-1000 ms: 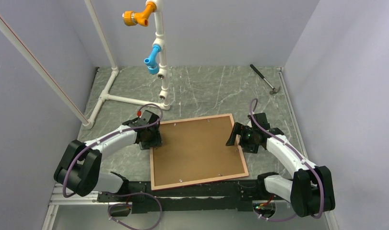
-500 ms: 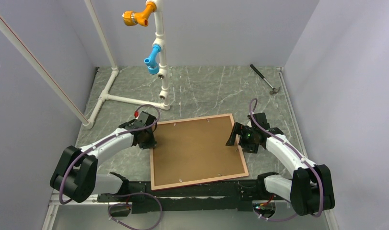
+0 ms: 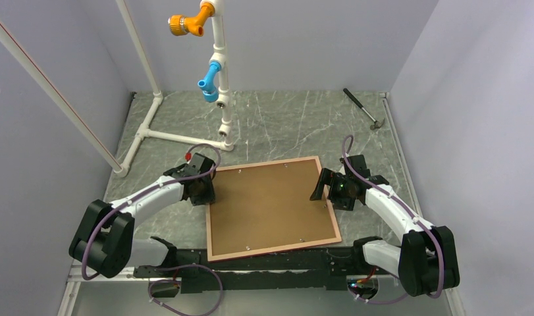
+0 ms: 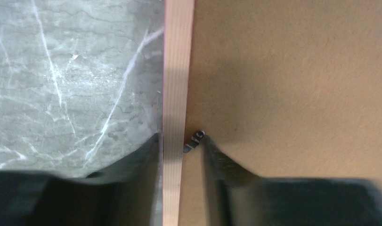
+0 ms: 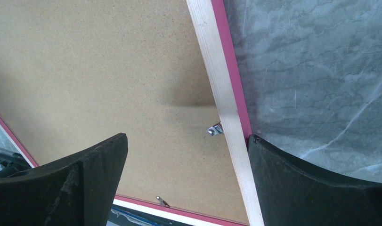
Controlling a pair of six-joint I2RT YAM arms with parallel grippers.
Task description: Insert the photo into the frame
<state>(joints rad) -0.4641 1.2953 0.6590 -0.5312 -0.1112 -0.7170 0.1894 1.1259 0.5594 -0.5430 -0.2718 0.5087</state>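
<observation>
The frame (image 3: 274, 251) lies face down on the marble table, its pale wood back up and a pink edge showing. A brown hardboard backing panel (image 3: 270, 204) fills it. The photo is hidden. My left gripper (image 3: 203, 191) is at the frame's left rail (image 4: 178, 70); its fingers straddle the rail with a narrow gap, the inner finger beside a metal tab (image 4: 193, 141). My right gripper (image 3: 321, 186) is wide open over the right rail (image 5: 212, 61), one finger outside the pink edge, near another tab (image 5: 215, 129).
A white pipe stand (image 3: 219, 79) with orange and blue fittings stands behind the frame. A slanted white pole (image 3: 53, 92) crosses the left side. A small hammer (image 3: 363, 108) lies at the back right. Walls close in on three sides.
My left gripper has shifted slightly left at the frame's left rail. The right arm and the frame have not moved.
</observation>
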